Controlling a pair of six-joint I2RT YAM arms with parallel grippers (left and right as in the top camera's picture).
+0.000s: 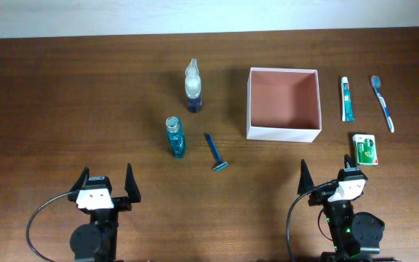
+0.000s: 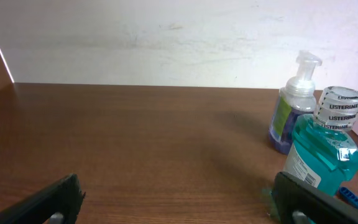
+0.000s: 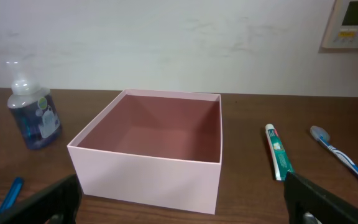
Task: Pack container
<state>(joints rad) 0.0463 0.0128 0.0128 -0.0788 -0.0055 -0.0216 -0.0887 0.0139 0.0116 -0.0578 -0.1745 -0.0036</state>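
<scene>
The container [image 1: 283,132] is a square open box with white walls and a pink-brown inside, standing empty at the table's middle right; it also shows in the right wrist view [image 3: 148,177]. A foam pump bottle [image 1: 193,86] and a blue mouthwash bottle [image 1: 174,136] stand left of it, with a blue razor [image 1: 214,152] between. A toothpaste tube [image 1: 347,98], a toothbrush [image 1: 382,102] and a green and white packet [image 1: 366,149] lie right of it. My left gripper [image 1: 107,183] and right gripper [image 1: 330,180] are open and empty near the front edge.
In the left wrist view the mouthwash bottle [image 2: 325,149] and pump bottle [image 2: 294,112] stand to the right. In the right wrist view the pump bottle [image 3: 33,112] is at the left, the toothpaste tube [image 3: 277,151] and toothbrush [image 3: 344,155] at the right.
</scene>
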